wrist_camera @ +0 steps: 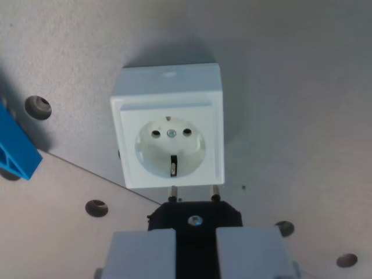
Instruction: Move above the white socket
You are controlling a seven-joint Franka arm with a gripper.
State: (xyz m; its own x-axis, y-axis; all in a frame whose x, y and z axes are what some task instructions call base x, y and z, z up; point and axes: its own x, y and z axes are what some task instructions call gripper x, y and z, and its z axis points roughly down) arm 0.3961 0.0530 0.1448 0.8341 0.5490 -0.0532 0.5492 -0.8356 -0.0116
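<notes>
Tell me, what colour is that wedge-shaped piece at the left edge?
Bright blue. The wedge-shaped piece appears only in the wrist view, partly cut off by the frame's left edge.

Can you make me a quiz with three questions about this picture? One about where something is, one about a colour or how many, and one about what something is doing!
1. Where is the blue plastic piece?
A. the wrist view's left edge
B. on top of the socket
C. the wrist view's right edge

2. How many metal pins stick out of the black plug?
A. one
B. two
C. four

3. What is the gripper doing?
A. open and empty
B. shut on the black plug
C. shut on the socket

Answers:
1. A, it sits at the left edge, apart from the white socket.
2. B, two pins point towards the socket.
3. B, the grey fingers clamp the plug between them.
</notes>
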